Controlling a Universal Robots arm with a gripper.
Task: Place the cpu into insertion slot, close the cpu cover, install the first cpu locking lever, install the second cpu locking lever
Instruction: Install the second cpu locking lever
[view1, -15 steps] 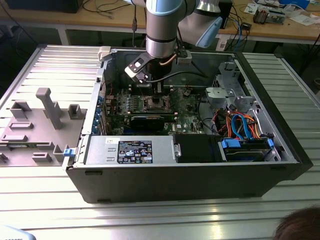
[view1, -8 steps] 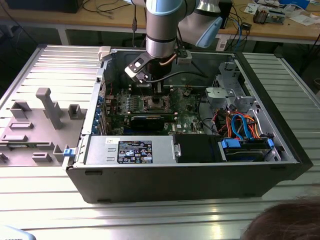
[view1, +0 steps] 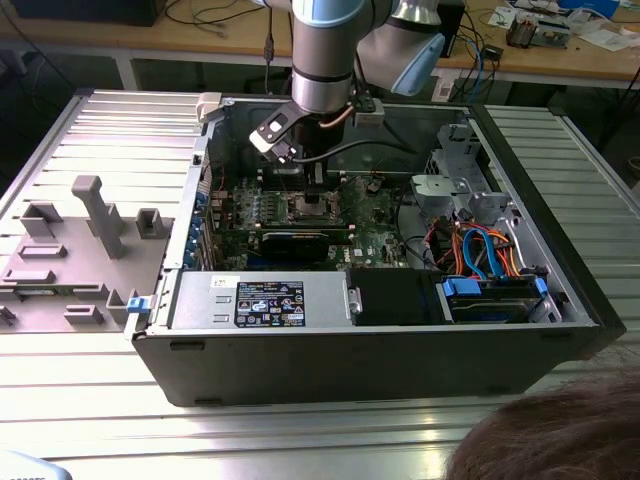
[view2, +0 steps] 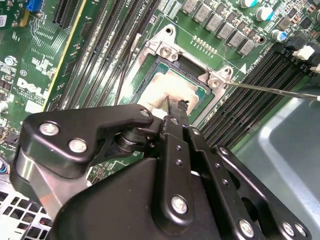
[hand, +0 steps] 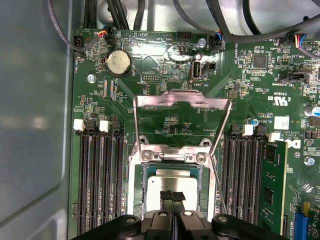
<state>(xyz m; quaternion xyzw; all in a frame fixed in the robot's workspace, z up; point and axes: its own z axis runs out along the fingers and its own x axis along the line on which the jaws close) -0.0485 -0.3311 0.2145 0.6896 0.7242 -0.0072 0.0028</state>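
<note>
We see the gripper (hand: 173, 196) with its two black fingers pressed together and nothing pinched between them. Their tips sit at the cpu (hand: 170, 181); we cannot tell whether they touch it. In the second wrist view the same closed tips (view2: 171, 104) meet the chip's (view2: 175, 85) dull metal top near one edge, a pose we read as steadying or seating it rather than carrying it.

The chip lies flat inside the insertion slot (hand: 170, 156), square to its shiny rim (view2: 165, 49), near the middle of the green circuit board (hand: 150, 55).

The cpu cover (hand: 182, 98) is swung back on its hinge toward the board edge that carries the coin battery (hand: 118, 62), which leaves the socket open from above. A thin locking lever (view2: 270, 90) juts out sideways from a socket corner, unlatched.

Banks of memory slots (hand: 100, 180) flank the socket on two sides. In the exterior view the arm (view1: 322, 60) reaches down into the open computer case (view1: 350, 360).
</note>
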